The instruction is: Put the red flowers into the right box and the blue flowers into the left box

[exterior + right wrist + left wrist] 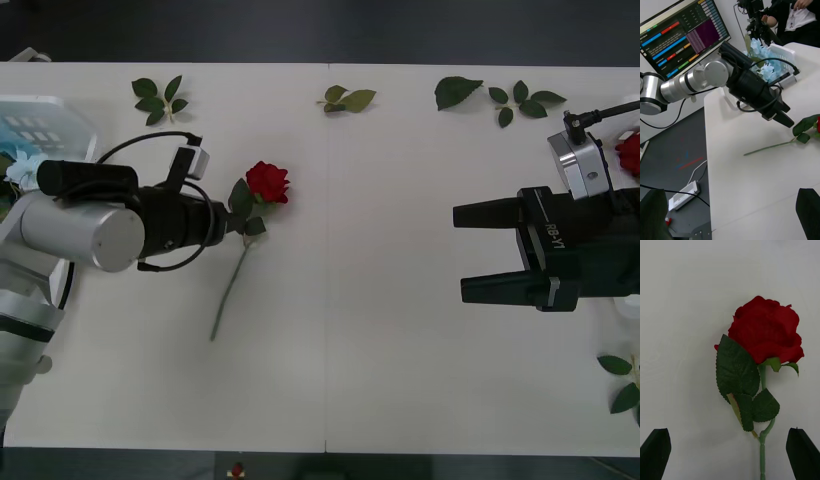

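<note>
A red rose (267,182) is laid on the table (380,330), at 10 o'clock from centre. The left pincer (730,453), spread wide, is poised over its leaves; the right pincer (478,252) is likewise wide.

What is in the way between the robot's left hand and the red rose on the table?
Nothing visible. The left end effector is open right over the rose, its fingers on either side of the stem, with only bare table around it.
</note>
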`<state>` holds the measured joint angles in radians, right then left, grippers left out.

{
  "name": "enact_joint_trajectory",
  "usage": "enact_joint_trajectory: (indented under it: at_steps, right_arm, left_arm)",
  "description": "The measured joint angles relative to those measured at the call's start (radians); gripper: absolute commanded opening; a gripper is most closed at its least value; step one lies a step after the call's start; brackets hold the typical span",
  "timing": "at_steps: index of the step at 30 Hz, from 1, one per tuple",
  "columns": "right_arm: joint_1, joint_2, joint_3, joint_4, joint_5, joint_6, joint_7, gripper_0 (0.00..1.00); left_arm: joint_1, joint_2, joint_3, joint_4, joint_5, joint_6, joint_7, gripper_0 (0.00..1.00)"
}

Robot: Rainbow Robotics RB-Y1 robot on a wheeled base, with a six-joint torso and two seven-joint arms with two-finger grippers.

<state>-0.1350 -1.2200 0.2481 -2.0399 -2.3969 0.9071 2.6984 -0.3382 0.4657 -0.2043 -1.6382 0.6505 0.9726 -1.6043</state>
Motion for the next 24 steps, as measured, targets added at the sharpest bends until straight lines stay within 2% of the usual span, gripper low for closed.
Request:
enact_joint_trajectory:
  at_steps: [8,10,12,18,22,24]
  right_arm:
    - [0.0,0.0,0.0,0.0,-0.002,0.0,0.0,1.0]
    - [0.0,0.0,0.0,0.0,-0.007,0.0,0.0,1.0]
    - [0.0,0.0,0.0,0.0,-0.014,0.0,0.0,1.0]
    - [0.0,0.0,0.0,0.0,-0.016,0.0,0.0,1.0]
    - [0.001,0.0,0.0,0.0,-0.016,0.0,0.0,1.0]
    - [0.001,0.0,0.0,0.0,-0.016,0.0,0.0,1.0]
  left_arm:
    - [-0.008,-0.061,-0.015,0.057,-0.081,-0.009,0.0,0.89]
    - [-0.028,-0.079,-0.015,0.095,-0.082,-0.014,0.0,0.97]
    - [-0.056,-0.094,-0.022,0.144,-0.089,-0.049,0.0,1.0]
    - [-0.133,-0.103,-0.102,0.283,-0.103,-0.165,0.0,1.0]
    - [-0.163,-0.104,-0.132,0.321,-0.103,-0.191,0.0,1.0]
    - [-0.168,-0.105,-0.134,0.326,-0.103,-0.191,0.0,0.5]
